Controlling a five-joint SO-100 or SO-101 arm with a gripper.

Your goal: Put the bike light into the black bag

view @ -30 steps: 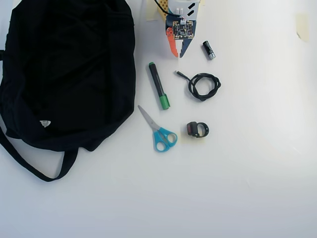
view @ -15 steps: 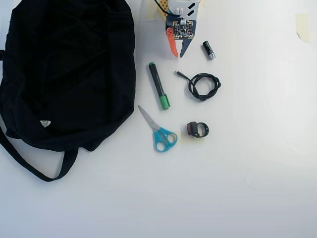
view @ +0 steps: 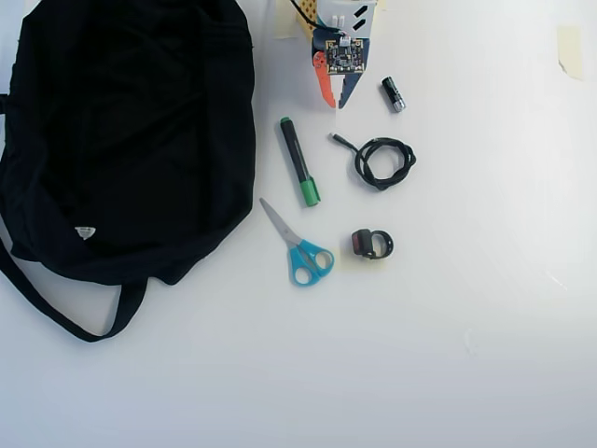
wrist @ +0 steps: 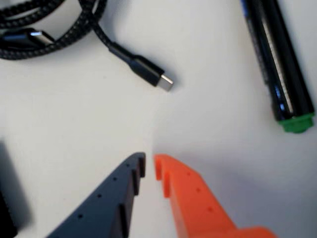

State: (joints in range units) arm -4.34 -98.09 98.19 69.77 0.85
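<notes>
1. While the hand [view: 336,103] hangs at the top of the overhead view, the black bag [view: 121,140] sprawls well off to its left there, slumped flat on the white tabletop [view: 466,355], its long strap [view: 65,317] looping out below and a small white tag [view: 85,231] showing on the fabric.
2. The hand itself, in the wrist view [wrist: 149,166]: one dark finger [wrist: 106,203], one orange finger [wrist: 198,203], tips nearly together with just a sliver of tabletop between them, and nothing gripped.
3. Blue-handled scissors [view: 298,247] lie farther down the overhead view from the hand, blades pointing up-left.
4. A black marker with a green cap [view: 298,174] sits just below-left of the hand in the overhead view.
5. The coiled black cable [view: 381,161] rests just below-right, its plug [wrist: 151,73] pointing toward the fingertips in the wrist view.
6. The bike light [view: 371,244] lies loose on the tabletop, beyond the cable from the hand, right of the scissors, well apart from the bag.
7. A small battery [view: 393,93] sits just right of the hand.
</notes>
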